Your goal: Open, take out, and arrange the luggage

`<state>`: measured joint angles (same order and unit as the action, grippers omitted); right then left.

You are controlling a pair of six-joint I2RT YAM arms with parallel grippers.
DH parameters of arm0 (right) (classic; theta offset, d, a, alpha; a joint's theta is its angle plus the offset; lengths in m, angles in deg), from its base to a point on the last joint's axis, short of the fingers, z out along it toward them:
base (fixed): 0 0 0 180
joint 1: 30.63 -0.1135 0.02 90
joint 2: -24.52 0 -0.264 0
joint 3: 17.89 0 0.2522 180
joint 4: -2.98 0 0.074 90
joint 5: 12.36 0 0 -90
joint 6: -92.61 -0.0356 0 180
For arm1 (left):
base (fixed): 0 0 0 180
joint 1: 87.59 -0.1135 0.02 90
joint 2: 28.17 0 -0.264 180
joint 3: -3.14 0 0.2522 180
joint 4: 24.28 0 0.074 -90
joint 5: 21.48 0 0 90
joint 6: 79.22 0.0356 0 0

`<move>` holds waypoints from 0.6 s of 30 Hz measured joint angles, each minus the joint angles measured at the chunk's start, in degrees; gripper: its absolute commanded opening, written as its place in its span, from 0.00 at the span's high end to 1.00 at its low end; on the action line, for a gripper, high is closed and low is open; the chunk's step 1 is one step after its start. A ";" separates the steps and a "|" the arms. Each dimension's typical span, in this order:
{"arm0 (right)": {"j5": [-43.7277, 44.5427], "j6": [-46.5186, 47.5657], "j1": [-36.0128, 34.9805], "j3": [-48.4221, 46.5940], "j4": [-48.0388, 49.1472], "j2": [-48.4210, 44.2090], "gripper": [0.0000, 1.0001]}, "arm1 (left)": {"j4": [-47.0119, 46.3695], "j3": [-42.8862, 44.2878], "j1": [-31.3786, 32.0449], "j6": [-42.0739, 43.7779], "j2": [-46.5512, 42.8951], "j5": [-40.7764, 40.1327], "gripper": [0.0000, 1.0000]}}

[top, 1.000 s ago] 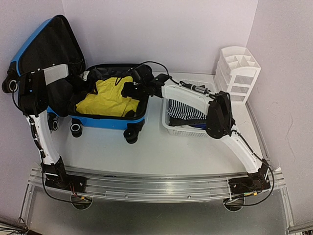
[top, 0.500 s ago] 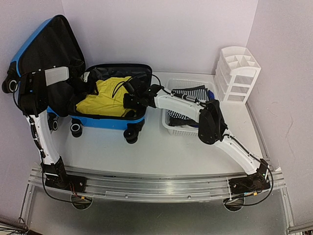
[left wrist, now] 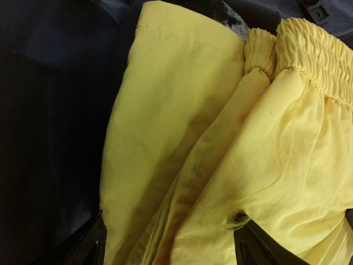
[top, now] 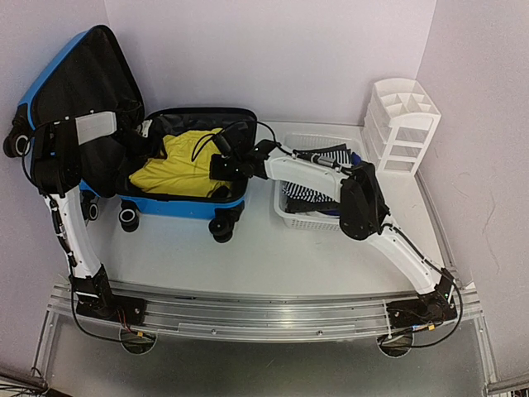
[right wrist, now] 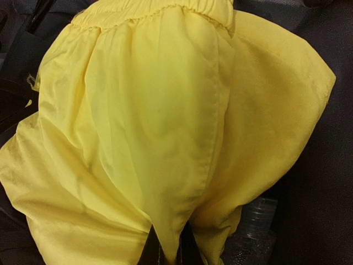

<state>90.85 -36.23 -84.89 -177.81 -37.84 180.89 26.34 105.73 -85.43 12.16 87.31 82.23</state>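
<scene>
The luggage [top: 178,205] is a bright blue suitcase lying open on the table, its black-lined lid [top: 83,74] raised at the left. A yellow garment [top: 186,165] with an elastic waistband lies inside it. My right gripper [top: 213,165] reaches into the case from the right. In the right wrist view it [right wrist: 170,249] is shut on a pinched fold of the yellow garment [right wrist: 160,121]. My left gripper [top: 142,136] hangs by the lid. In the left wrist view it [left wrist: 171,238] is open, its fingertips [left wrist: 251,243] spread on either side of the yellow garment [left wrist: 182,127].
A white slatted basket [top: 310,219] holding a black-and-white striped cloth [top: 318,178] stands right of the suitcase. A white drawer organiser [top: 402,124] sits at the back right. The right arm's elbow [top: 364,203] hangs over the basket.
The right gripper has closed from open onto a fold of the yellow garment, and the right elbow has shifted slightly left. The left arm has held still.
</scene>
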 measured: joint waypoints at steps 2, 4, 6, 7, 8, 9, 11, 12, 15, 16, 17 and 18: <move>-1.47 -0.24 0.45 1.76 0.95 -1.15 1.00 | 0.30 0.40 0.00 0.11 0.17 -0.34 0.21; -3.06 -0.48 0.91 2.67 1.79 -1.76 1.00 | 0.75 1.24 0.00 0.32 0.89 -1.03 0.22; -4.23 -0.68 1.21 2.83 2.24 -1.88 1.00 | 1.05 2.44 0.00 0.69 2.48 -1.72 0.25; -4.74 -0.83 1.32 2.83 2.38 -1.88 1.00 | 1.56 3.08 0.00 0.79 3.51 -1.83 0.27; -5.12 -0.88 1.40 2.83 2.43 -1.89 1.00 | 2.17 3.86 0.01 1.10 4.67 -1.57 0.31; -5.46 -0.96 1.49 2.83 2.50 -1.89 1.00 | 2.69 4.64 0.03 1.28 5.73 -0.91 0.36; -5.99 -1.17 1.64 2.83 2.60 -1.88 1.00 | 3.50 5.83 0.00 1.35 6.81 0.90 0.54; -6.20 -1.27 1.70 2.83 2.62 -1.88 1.00 | 3.75 6.08 -0.01 1.35 6.91 1.73 0.68; -6.72 -1.57 1.83 2.83 2.75 -1.90 1.00 | 3.80 6.05 0.25 0.58 6.82 3.73 0.93; -6.86 -1.65 1.85 2.83 2.89 -1.88 1.00 | 3.75 6.00 0.32 0.65 6.62 4.09 0.96; -6.96 -1.68 1.87 2.84 3.00 -1.89 1.00 | 3.72 5.91 0.37 0.48 6.24 4.28 0.98; -7.01 -1.69 1.88 2.87 3.04 -1.90 1.00 | 3.75 5.84 0.44 0.24 5.81 4.30 0.99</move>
<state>83.84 -37.92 -83.01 -174.94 -34.79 178.99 30.09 111.58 -84.99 12.40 93.12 86.53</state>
